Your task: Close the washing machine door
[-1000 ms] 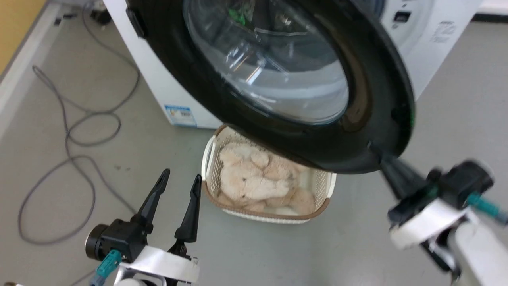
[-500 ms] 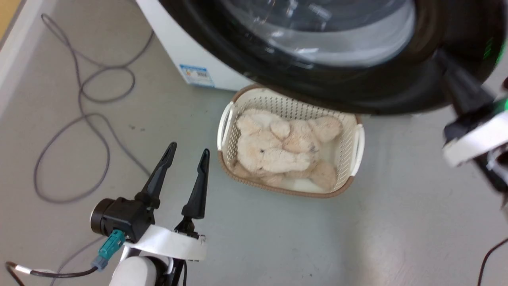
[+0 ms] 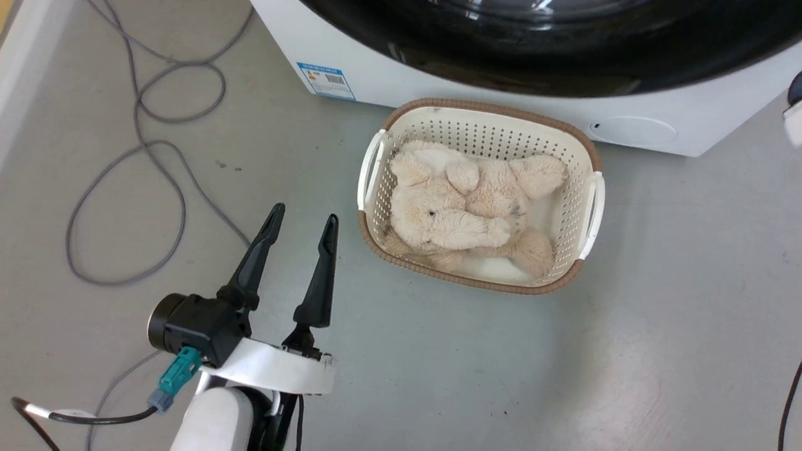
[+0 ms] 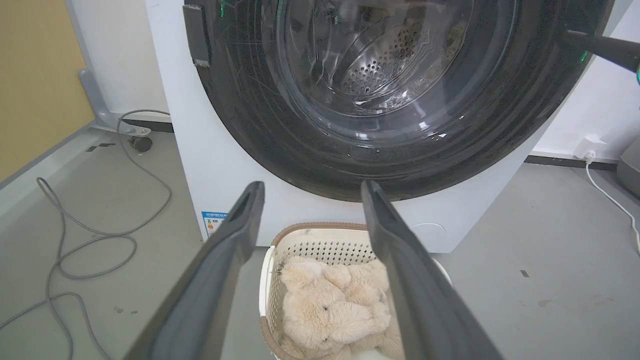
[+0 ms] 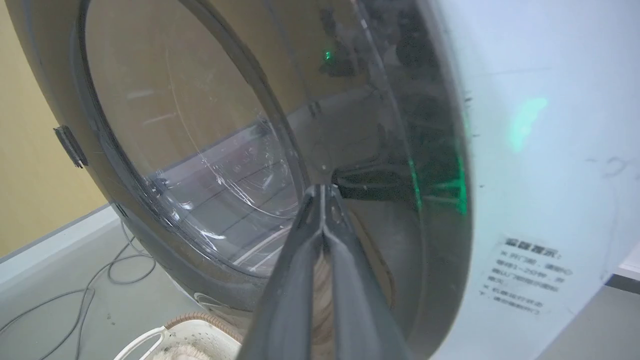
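Note:
The washing machine door (image 4: 240, 120), black-rimmed with a bulging glass window (image 4: 370, 65), is at the front of the white washing machine (image 4: 210, 165); whether it is latched I cannot tell. In the head view the door's lower rim (image 3: 532, 62) runs along the top edge. My right gripper (image 5: 324, 187) is shut, and its joined fingertips touch the door's black rim (image 5: 435, 125) near the white front (image 5: 540, 150). One of its fingers (image 4: 600, 46) shows at the door's right edge. My left gripper (image 3: 304, 210) hangs open over the floor, left of the basket, holding nothing.
A cream perforated basket (image 3: 589, 207) holding a beige plush toy (image 3: 457, 207) stands on the grey floor right below the door. Grey cable loops (image 3: 125, 188) lie on the floor at the left. A blue label (image 3: 326, 80) marks the machine's lower left corner.
The door has swung in from wide open, with the right gripper's tips on its rim. The head view has shifted meanwhile. The left gripper kept its place.

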Tool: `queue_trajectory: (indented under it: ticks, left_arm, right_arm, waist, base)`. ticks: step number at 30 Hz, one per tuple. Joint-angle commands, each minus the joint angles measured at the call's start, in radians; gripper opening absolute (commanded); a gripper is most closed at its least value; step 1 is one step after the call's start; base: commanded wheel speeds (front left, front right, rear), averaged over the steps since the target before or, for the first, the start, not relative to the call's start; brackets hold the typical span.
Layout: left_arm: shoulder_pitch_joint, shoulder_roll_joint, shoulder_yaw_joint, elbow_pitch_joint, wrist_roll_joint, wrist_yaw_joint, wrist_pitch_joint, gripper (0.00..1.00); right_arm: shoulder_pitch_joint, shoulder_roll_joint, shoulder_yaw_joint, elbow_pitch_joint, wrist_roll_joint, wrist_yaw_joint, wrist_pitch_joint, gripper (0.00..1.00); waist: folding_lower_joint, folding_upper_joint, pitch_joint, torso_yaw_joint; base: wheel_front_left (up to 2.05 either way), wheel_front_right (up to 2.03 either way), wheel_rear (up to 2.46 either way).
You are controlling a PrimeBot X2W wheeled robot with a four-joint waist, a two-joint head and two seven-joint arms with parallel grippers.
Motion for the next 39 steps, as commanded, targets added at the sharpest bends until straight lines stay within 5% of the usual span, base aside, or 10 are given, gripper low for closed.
queue_trajectory:
  ticks: [1, 14, 24, 31, 39]
  left_arm:
    - [-0.017, -0.002, 0.0, -0.002, 0.0, -0.004, -0.005, 1.0]
    - [-0.01, -0.01, 0.014, 0.019, 0.002, -0.004, -0.005, 1.0]
    - [0.058, -0.011, 0.07, 0.057, 0.015, -0.004, -0.005, 1.0]
    - [0.111, -0.014, 0.097, 0.07, -0.003, -0.004, -0.005, 1.0]
    - [0.175, -0.017, 0.118, 0.079, 0.015, -0.004, -0.005, 1.0]
  right_arm:
    - [-0.028, 0.003, -0.013, 0.016, 0.004, -0.002, 0.003, 0.0]
    - [-0.013, 0.031, 0.005, 0.078, 0.014, -0.002, -0.036, 0.0]
    - [0.25, 0.073, 0.015, -0.045, 0.015, -0.002, -0.105, 0.0]
    - [0.515, 0.157, -0.11, -0.235, -0.071, -0.002, -0.114, 0.0]
    - [0.779, 0.326, -0.248, -0.4, -0.198, -0.002, -0.115, 0.0]
  waist:
    - [-0.0001, 0.0, 0.005, 0.002]
    - [-0.0001, 0.0, -0.055, -0.017]
    - [-0.0001, 0.0, -0.219, -0.085]
    - [-0.0001, 0.0, -0.309, -0.122]
    - [-0.0001, 0.0, -0.383, -0.146]
  base:
    - [0.0, 0.0, 0.0]
    - [0.0, 0.0, 0.0]
    - [0.0, 0.0, 0.0]
    - [0.0, 0.0, 0.0]
    - [0.0, 0.0, 0.0]
